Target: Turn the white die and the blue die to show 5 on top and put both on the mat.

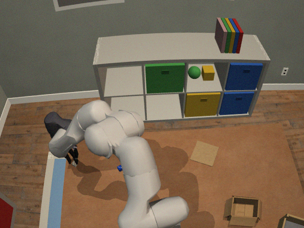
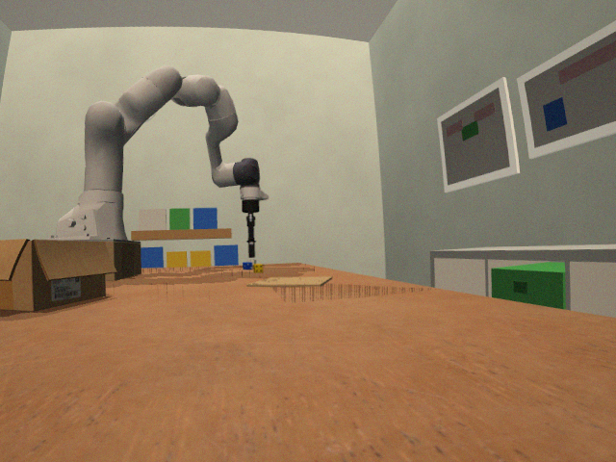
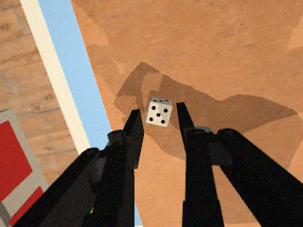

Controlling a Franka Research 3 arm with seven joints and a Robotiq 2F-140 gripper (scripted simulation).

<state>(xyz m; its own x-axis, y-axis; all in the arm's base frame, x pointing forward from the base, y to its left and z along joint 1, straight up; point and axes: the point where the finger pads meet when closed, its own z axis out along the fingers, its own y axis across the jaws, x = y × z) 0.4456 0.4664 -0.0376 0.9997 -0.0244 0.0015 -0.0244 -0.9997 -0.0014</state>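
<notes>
The white die (image 3: 158,113) lies flat on the orange rug with five pips facing up; it also shows in the top view (image 1: 74,165). My gripper (image 3: 159,118) hangs straight above it, fingers partly open, one on each side of the die and clear of it, holding nothing. In the top view the gripper (image 1: 73,160) is near the rug's left edge. The blue die (image 1: 119,168) lies to its right by the arm. In the exterior view the blue die (image 2: 246,266) and yellow die (image 2: 258,268) sit side by side. The tan mat (image 1: 204,153) lies far to the right, with nothing on it.
A blue and white band (image 1: 55,191) borders the rug just left of the gripper. A shelf unit (image 1: 180,76) stands at the back. An open cardboard box (image 1: 242,211) sits at the front right. The arm's body hides the yellow die in the top view.
</notes>
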